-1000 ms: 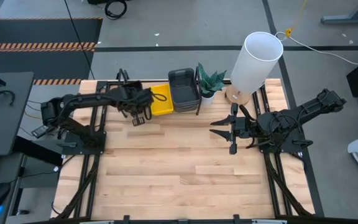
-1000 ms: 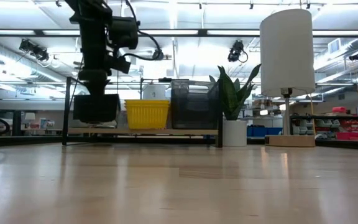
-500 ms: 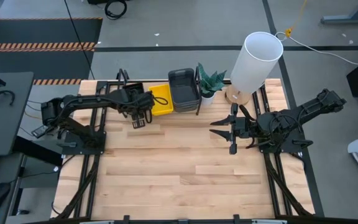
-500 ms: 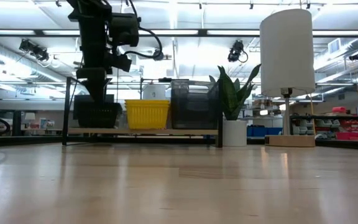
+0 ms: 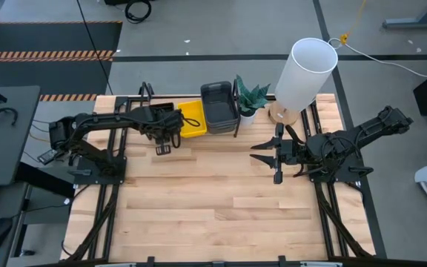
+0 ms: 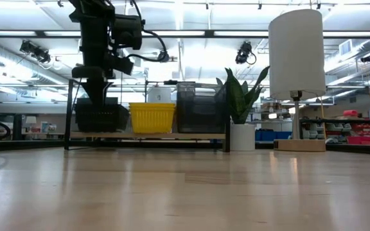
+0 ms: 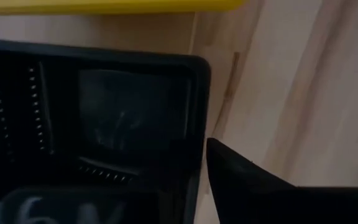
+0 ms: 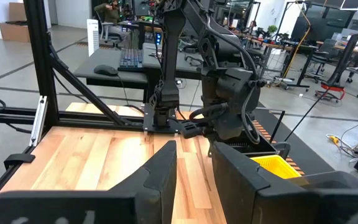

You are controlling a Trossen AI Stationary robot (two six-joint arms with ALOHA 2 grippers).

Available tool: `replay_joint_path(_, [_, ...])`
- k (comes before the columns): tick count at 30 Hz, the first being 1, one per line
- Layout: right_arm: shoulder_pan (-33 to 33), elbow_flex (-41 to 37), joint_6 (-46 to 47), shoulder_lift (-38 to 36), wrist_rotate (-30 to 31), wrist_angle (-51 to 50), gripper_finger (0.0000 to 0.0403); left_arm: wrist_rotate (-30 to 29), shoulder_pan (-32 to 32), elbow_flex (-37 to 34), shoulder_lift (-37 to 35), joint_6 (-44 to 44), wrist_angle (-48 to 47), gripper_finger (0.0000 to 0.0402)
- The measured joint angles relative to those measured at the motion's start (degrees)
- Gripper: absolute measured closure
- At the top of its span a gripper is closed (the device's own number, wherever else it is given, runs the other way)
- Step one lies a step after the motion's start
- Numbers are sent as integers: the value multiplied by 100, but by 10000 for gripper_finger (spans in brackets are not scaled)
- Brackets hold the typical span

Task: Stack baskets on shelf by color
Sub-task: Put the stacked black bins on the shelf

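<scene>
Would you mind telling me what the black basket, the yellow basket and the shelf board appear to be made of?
The black basket looks like moulded plastic with a dull sheen; rows of small perforations show in its wall. The yellow basket looks like opaque plastic with ribbed sides. The shelf board seems to be pale wood, matte, carried in a black tube frame, probably metal.

Shelf [image 6: 146,135] along table's far edge carries black basket [image 6: 100,118], yellow basket [image 6: 151,117] and grey basket stack [image 6: 194,107], side by side. Left gripper [image 6: 100,92] hangs directly over black basket, blocking approach from above. Right of shelf, potted plant [image 5: 251,97] and white lamp [image 5: 303,74] crowd the far corner. Right gripper [image 5: 267,156] sits mid-right. Tabletop [image 5: 213,208] nearer side lies open.
</scene>
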Motion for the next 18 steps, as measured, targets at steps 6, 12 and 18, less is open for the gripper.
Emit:
replay_joint_path(6, [0,0,0,-2,0,0,295,-121,0,0,0,-70,-23,313])
replay_joint_path(12, [0,0,0,0,0,0,295,-596,-52,2,0,-120,-209,253])
replay_joint_path(18, [0,0,0,-2,0,-2,295,-981,-356,2,0,-120,-332,215])
